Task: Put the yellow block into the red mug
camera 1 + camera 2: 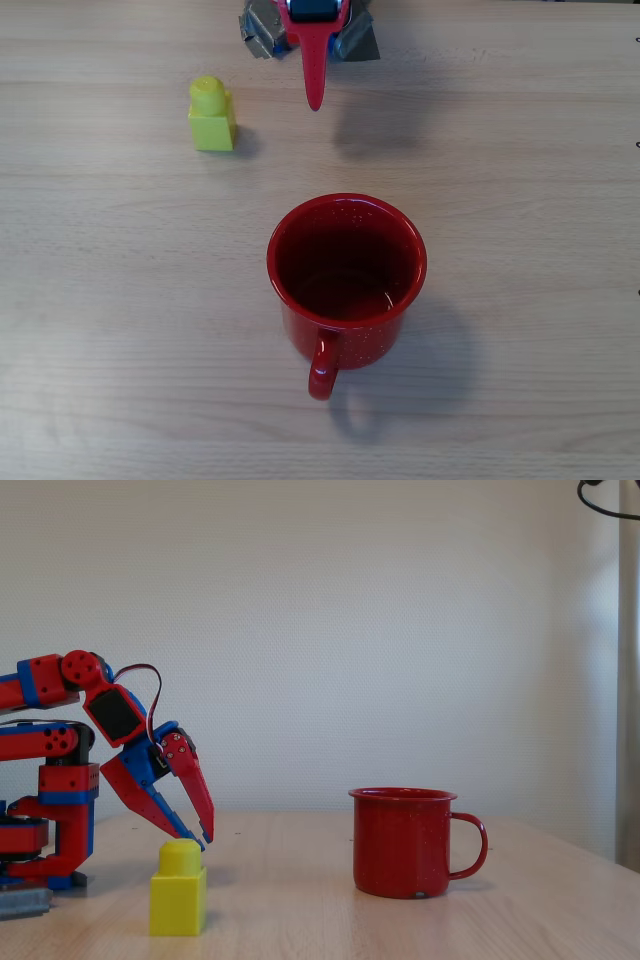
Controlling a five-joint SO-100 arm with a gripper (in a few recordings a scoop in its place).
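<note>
In the fixed view the arm [60,770] is folded low at the left of the worktop [300,900], red and blue, with its fingers [195,837] pointing down and to the right. The two fingers stand slightly apart, a narrow wedge of gap between them, and nothing is held in that gap. Their tips hang just above the worktop.

The yellow block [179,888] stands upright on the worktop, stud on top – in the fixed view it appears right below the fingertips, but this is a matter of depth. The overhead view sets it straight: there the red finger [315,60] points down the picture from the top edge, and the yellow block [212,115] sits off to the left of its tip, near but clearly apart, not between the fingers and not touching them.

The red mug [345,275] stands upright on the worktop [520,200], well apart from the fingers – in the overhead view it lies below the tip and a little right, its opening facing up, dark red inside, handle turned toward the bottom edge. In the fixed view the red mug [405,842] is far to the right of the fingers, handle on its right side
</note>
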